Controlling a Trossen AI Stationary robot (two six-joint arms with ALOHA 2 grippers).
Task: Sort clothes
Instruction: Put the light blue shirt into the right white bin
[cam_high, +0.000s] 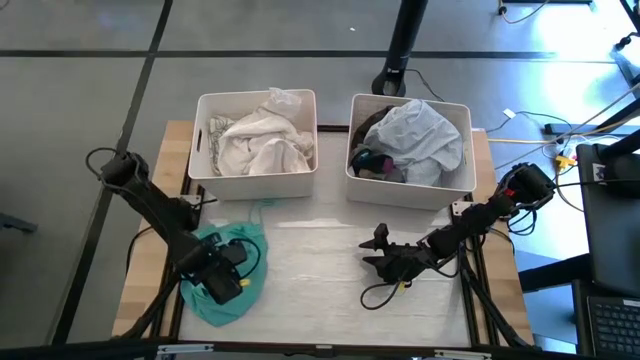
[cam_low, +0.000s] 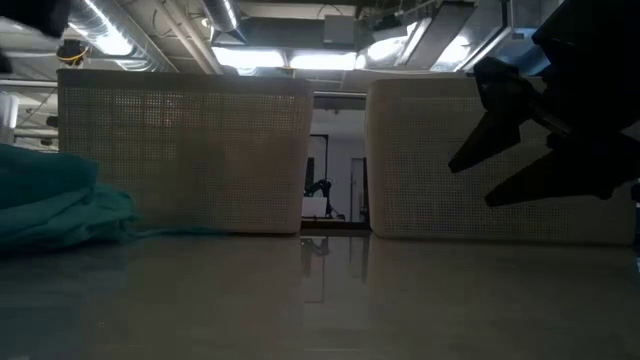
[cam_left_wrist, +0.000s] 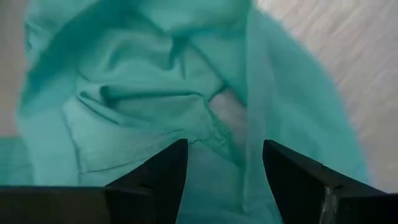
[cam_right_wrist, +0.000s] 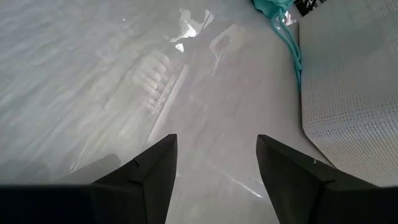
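A crumpled teal-green garment (cam_high: 197, 300) lies on the table (cam_high: 320, 260), in front of the left bin (cam_high: 254, 132). White clothes (cam_high: 258, 140) fill that bin. Beside it, the right bin (cam_high: 410, 150) holds a pale grey-blue garment (cam_high: 425, 138) heaped over dark pieces (cam_high: 372, 160).

Lab, exposed ceiling ducts (cam_low: 150, 25), floor cables (cam_high: 560, 125)

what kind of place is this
Probably a robotics lab or workshop: two robot arms share a table with two white bins of clothes, cables trail over the floor, and exposed ceiling ducts show beyond.
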